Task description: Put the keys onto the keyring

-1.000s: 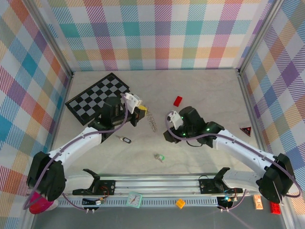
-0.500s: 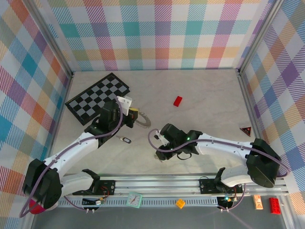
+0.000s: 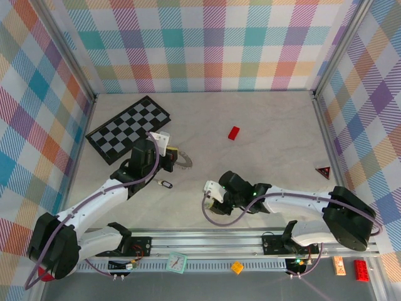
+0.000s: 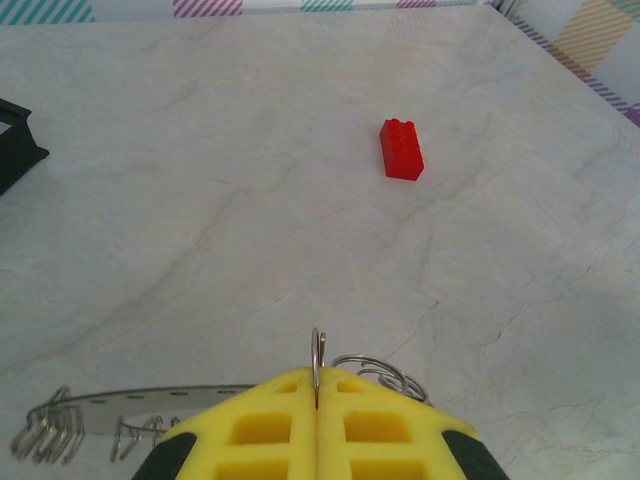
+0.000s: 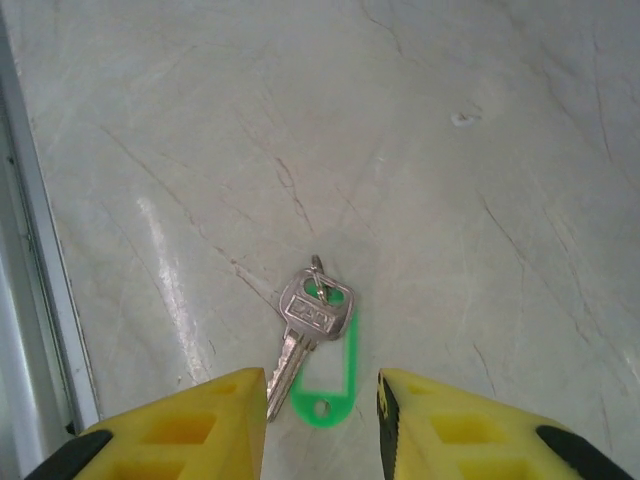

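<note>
The left gripper (image 4: 316,398) is clamping tight on the keyring (image 4: 316,350), left of the table's (image 4: 300,150) middle. The right gripper (image 5: 322,388) is hanging open over the green-tagged key (image 5: 308,318) near the near edge (its stamped lettering, perhaps a brand, is unreadable).

Right gripper (image 5: 320,388) has descended over green key (image 5: 308,312).

Top camera sits high behind the arm bases, looking down over the whole table (image 3: 269,113). Left wrist camera rides well above the table, facing outward; both catch the red block (image 4: 401,149). Right wrist camera close, pointing down.
</note>
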You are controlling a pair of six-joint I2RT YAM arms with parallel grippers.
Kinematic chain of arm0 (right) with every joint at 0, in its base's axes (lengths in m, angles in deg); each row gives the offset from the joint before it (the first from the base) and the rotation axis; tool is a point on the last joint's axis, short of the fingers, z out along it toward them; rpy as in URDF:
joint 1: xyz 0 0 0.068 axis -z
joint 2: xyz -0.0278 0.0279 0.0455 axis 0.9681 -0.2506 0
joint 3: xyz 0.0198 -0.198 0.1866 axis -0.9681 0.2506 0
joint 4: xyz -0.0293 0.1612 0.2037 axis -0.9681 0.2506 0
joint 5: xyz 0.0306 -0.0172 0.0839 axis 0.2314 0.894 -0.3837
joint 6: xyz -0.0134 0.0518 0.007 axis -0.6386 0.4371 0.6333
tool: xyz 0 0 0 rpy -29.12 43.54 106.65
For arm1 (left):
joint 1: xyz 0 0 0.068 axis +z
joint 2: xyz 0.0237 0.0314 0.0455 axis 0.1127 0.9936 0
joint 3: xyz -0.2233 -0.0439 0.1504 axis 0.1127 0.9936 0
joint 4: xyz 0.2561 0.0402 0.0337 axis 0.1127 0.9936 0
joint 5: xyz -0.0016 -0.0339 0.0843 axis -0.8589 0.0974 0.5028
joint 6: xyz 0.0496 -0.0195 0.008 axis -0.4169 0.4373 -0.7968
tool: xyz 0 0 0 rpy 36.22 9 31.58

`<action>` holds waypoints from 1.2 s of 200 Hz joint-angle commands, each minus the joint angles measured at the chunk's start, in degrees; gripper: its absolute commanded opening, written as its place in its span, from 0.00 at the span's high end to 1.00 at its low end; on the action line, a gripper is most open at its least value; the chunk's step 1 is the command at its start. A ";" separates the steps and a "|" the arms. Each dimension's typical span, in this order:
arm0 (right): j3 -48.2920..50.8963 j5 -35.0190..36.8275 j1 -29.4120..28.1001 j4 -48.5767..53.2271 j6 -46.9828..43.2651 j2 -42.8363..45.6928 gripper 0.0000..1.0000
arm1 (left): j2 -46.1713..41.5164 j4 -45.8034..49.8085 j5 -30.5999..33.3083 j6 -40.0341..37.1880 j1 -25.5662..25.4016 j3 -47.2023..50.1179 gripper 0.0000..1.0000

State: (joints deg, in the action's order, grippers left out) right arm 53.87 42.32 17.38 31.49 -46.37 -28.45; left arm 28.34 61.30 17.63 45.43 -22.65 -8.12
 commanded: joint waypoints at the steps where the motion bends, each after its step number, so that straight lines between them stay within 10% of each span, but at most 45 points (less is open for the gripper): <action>1: 2.42 -3.46 0.00 -9.54 -10.57 0.86 0.63 | -2.42 -3.61 0.64 0.35 -0.32 0.96 1.00; 240: -2.35 -3.70 0.13 -13.83 -10.26 -13.62 0.79 | -7.26 -5.90 -5.37 -2.06 -0.32 3.53 1.00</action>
State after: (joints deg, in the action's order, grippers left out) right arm 52.80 39.20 17.40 18.72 -56.38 -41.72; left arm 22.39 58.24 13.57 44.68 -22.65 -4.49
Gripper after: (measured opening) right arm 0.232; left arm 0.045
